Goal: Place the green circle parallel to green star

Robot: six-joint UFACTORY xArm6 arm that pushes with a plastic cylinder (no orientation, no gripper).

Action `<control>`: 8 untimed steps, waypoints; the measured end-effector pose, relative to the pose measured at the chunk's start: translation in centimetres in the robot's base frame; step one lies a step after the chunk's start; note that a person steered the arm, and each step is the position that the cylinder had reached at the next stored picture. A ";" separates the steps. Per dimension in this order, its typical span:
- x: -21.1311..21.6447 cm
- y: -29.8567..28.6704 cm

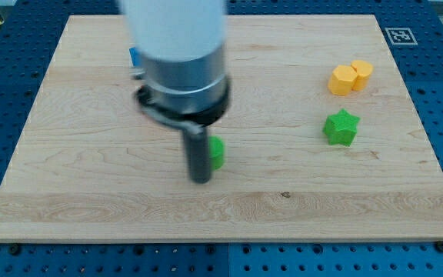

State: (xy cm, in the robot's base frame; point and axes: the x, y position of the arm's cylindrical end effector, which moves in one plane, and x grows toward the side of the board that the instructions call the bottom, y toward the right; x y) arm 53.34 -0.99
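Note:
The green circle lies on the wooden board near the middle, partly hidden behind my rod. My tip rests on the board just left of and slightly below the green circle, touching or nearly touching it. The green star lies well to the view's right, a little higher than the circle.
Two yellow blocks sit close together above the green star at the view's upper right. A blue block shows partly behind the arm's body at the view's upper left. A marker tag is at the board's top right corner.

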 end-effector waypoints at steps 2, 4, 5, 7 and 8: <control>-3.5 3.7; -3.0 -5.1; -5.6 -5.2; -6.4 5.1; -6.4 8.5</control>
